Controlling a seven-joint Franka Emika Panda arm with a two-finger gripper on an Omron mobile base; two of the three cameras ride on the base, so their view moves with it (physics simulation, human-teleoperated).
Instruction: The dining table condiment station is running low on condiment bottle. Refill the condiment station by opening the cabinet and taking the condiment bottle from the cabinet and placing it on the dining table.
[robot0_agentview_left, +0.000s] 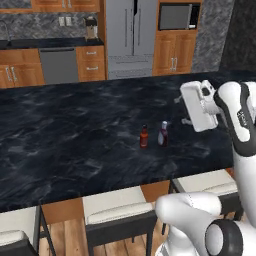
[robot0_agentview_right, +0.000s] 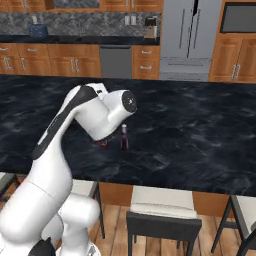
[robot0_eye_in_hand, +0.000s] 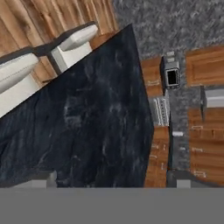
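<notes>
Black marble table (robot0_agentview_left: 75, 135) — two bottles upright, side by side: a red one (robot0_agentview_left: 144, 136), a white-capped one (robot0_agentview_left: 163, 134). Pincer (robot0_agentview_left: 186, 107) spread wide, empty, above the table.

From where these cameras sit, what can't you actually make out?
- Gripper fingers: right base view, the white arm is in the way, hiding them.
- Red bottle: right base view, the arm covers nearly all of it.
- Bottle labels: too small; the dark bottle is blurred.
- Dining table: one end cut off by frame edges.
</notes>
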